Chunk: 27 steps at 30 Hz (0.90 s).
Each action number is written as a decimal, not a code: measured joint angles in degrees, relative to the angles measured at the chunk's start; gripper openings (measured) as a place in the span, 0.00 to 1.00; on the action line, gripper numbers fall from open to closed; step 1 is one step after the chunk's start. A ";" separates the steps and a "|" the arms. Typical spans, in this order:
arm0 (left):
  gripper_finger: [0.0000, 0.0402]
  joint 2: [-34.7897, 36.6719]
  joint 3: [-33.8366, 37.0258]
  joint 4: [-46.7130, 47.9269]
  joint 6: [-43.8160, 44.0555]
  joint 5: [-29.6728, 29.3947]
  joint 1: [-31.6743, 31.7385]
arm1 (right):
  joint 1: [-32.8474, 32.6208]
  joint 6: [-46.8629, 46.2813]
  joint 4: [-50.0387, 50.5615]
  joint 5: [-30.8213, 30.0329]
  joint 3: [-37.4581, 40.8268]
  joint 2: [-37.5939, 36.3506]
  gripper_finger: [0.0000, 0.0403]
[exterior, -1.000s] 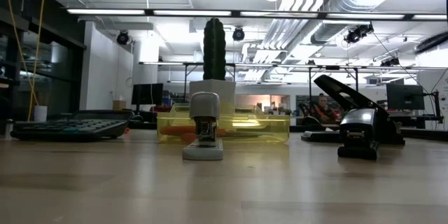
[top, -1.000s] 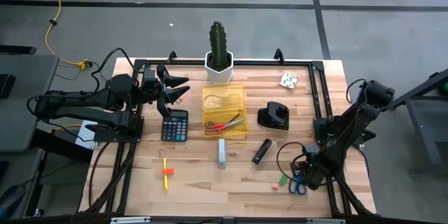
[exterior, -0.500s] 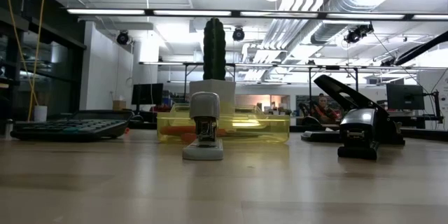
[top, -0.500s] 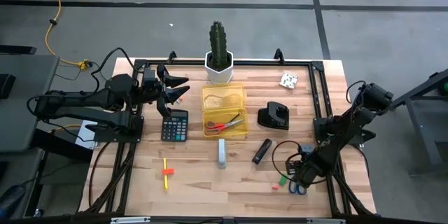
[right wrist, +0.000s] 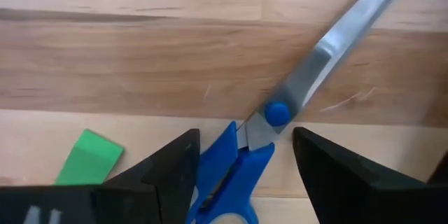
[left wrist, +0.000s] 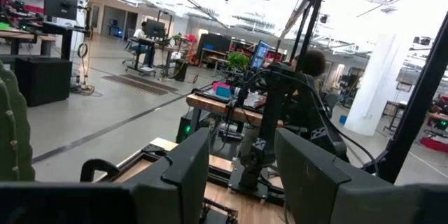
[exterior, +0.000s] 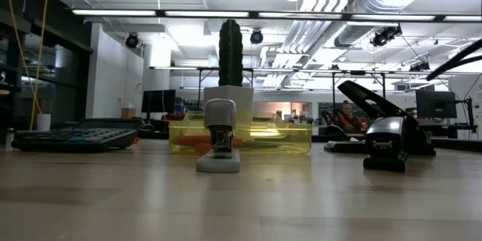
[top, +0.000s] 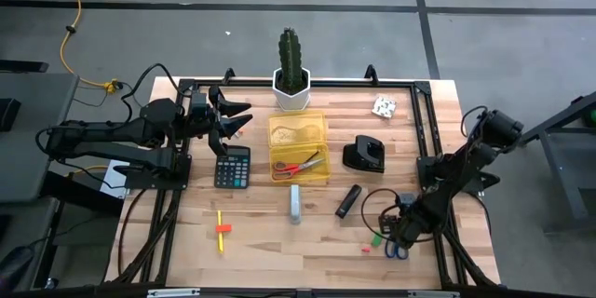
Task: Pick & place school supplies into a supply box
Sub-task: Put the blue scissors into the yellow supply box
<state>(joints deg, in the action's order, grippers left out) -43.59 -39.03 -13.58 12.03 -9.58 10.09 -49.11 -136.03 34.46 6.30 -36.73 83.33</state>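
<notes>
The blue-handled scissors lie flat on the wood near the table's near right corner. My right gripper hangs low over them, pointing down. In the right wrist view it is open, with a finger on either side of the blue handle just behind the pivot, touching nothing. A green eraser lies beside them. The yellow supply box holds red-handled scissors. My left gripper waits open above the far left, near the calculator.
A yellow-and-orange pencil lies near left. A grey stapler, a black stapler and a black hole punch sit between the box and my right gripper. A pink eraser, a white piece and the cactus pot are also there.
My right gripper has shifted a little toward the table's left, settling over the blue scissors' handle. The scissors and the other supplies have stayed where they were.
</notes>
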 joint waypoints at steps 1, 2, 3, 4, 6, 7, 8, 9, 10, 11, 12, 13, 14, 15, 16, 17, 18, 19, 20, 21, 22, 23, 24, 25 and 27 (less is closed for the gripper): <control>0.37 0.00 0.00 0.00 0.00 0.02 0.00 | 0.19 0.01 0.06 0.22 0.14 -0.02 0.55; 0.37 0.00 0.00 0.00 0.00 0.02 0.00 | 0.43 0.01 0.31 0.34 0.28 0.00 0.55; 0.37 0.00 0.00 0.00 0.00 0.04 0.00 | 0.68 0.01 0.74 0.40 0.36 0.02 0.55; 0.37 0.00 0.00 0.00 0.00 0.03 0.00 | 0.84 0.01 0.83 0.46 0.57 0.02 0.55; 0.37 0.00 0.00 0.00 0.00 0.04 0.00 | 1.46 0.14 0.55 0.99 0.93 0.04 0.55; 0.37 0.00 0.00 0.00 0.00 0.04 0.00 | 1.71 0.32 0.44 1.24 1.03 0.04 0.55; 0.37 0.00 0.00 0.00 0.00 0.04 0.00 | 2.03 0.64 0.46 1.36 1.07 0.04 0.55; 0.37 0.00 0.00 0.00 0.00 0.04 0.00 | 2.45 0.85 0.46 1.55 1.07 0.06 0.55; 0.37 0.00 0.00 0.00 0.00 0.04 0.00 | 2.89 0.96 0.46 1.85 1.09 0.08 0.55; 0.37 0.00 0.00 0.00 0.00 0.04 0.00 | 3.34 1.05 0.44 2.03 1.10 0.08 0.54; 0.37 0.00 0.00 0.00 0.00 0.03 0.00 | 3.77 1.06 0.40 2.25 1.10 0.11 0.53; 0.37 0.00 0.00 0.00 -0.03 0.03 0.00 | 4.17 1.07 0.38 2.35 1.12 0.12 0.51; 0.37 0.00 0.00 0.00 -0.05 0.02 0.00 | 4.51 1.06 0.44 2.33 1.12 0.13 0.48; 0.37 0.00 0.00 0.00 -0.07 0.02 0.00 | 4.79 1.09 0.58 2.17 1.12 0.13 0.45; 0.37 0.00 0.00 0.00 -0.04 0.02 0.00 | 4.98 1.18 0.72 1.97 1.12 0.13 0.41; 0.37 0.00 0.00 0.00 -0.05 0.02 0.00 | 5.12 1.30 1.01 1.68 1.12 0.15 0.37; 0.37 0.00 0.00 0.01 -0.08 0.02 0.00 | 5.19 1.30 1.32 1.33 1.12 0.15 0.32; 0.37 0.00 0.00 0.02 -0.17 0.02 0.00 | 5.23 1.37 1.65 1.24 1.12 0.15 0.28; 0.37 0.00 0.00 0.02 -0.20 0.02 0.00 | 5.23 1.98 1.89 1.17 1.12 0.15 0.23; 0.37 0.00 0.00 0.02 -0.20 0.02 0.00 | 5.23 2.51 2.14 1.02 1.12 0.15 0.19; 0.37 0.00 0.00 0.02 -0.20 0.00 0.00 | 5.23 2.66 2.39 0.91 1.12 0.14 0.16; 0.37 0.00 0.00 0.02 -0.20 0.00 0.00 | 5.25 2.85 2.55 0.85 1.12 0.11 0.13; 0.37 0.00 0.00 0.02 -0.20 0.00 0.00 | 5.25 2.86 2.63 0.78 1.12 0.03 0.10; 0.37 0.00 0.00 0.02 -0.19 0.00 0.00 | 5.25 3.00 2.82 0.57 1.12 -0.16 0.09; 0.37 0.00 0.00 0.03 -0.17 0.00 0.00 | 5.25 3.78 3.19 0.08 1.23 -0.59 0.07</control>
<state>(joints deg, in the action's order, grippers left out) -43.59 -39.03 -13.56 11.86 -9.58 10.09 -43.86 -132.26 37.65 6.37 -35.51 82.75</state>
